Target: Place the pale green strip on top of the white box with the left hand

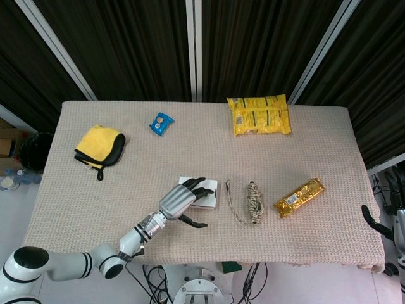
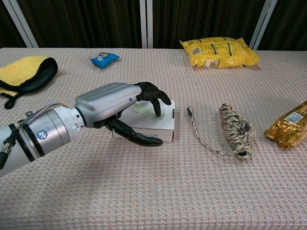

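Note:
The white box (image 2: 162, 127) lies near the table's front middle, and the pale green strip (image 2: 143, 109) lies flat on its top. My left hand (image 2: 115, 103) hovers over the box's left part with its fingers arched above the strip and the thumb stretched along the box's front; nothing is held. From the head view the left hand (image 1: 180, 201) covers most of the white box (image 1: 209, 192) and hides the strip. Dark fingers and part of the silver palm of my right hand (image 1: 373, 223) show at the table's right edge, far from the box.
A coil of rope (image 2: 233, 125) with a loose tail lies just right of the box, then a gold packet (image 2: 288, 125). At the back are a yellow bag (image 1: 259, 114) and a small blue packet (image 1: 161, 122). A yellow and black cloth (image 1: 100, 145) sits far left.

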Tool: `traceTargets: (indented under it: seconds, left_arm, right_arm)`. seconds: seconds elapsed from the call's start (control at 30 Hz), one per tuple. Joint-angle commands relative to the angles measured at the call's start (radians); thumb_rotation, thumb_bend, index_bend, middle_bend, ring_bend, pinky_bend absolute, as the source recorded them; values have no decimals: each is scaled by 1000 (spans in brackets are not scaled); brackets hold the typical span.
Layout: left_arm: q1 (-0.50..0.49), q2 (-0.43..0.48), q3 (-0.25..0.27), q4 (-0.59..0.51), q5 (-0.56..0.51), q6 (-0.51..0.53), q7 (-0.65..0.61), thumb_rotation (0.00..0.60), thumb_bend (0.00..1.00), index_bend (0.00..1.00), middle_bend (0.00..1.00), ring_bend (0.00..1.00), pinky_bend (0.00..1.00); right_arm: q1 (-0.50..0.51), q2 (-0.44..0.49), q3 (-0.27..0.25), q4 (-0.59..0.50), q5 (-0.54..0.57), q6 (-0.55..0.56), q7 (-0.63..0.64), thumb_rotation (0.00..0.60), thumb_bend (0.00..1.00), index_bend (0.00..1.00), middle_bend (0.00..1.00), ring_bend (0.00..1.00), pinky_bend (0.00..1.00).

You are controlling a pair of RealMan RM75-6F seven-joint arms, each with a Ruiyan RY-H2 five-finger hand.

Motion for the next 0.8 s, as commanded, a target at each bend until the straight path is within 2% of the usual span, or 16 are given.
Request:
traceTargets:
  seconds: [0.03, 0.37, 0.8]
  left_arm:
    - [0, 0, 1, 0, 2, 0, 0, 231, 0, 202, 338, 57, 173]
    - [5, 9, -8, -16, 19, 32, -10, 225, 0, 202, 332, 57, 174]
    - [7, 9, 5, -25, 35, 37, -7, 225, 0, 202, 337, 57, 174]
  right_arm:
    - [1, 0, 0, -1, -1, 0, -1, 548, 296, 0, 0, 0, 0]
    - [2, 2, 0, -3, 0, -2, 0, 547, 296, 0, 0, 0, 0]
    - [1, 3, -1, -6, -1, -2, -3, 547, 296, 0, 0, 0, 0]
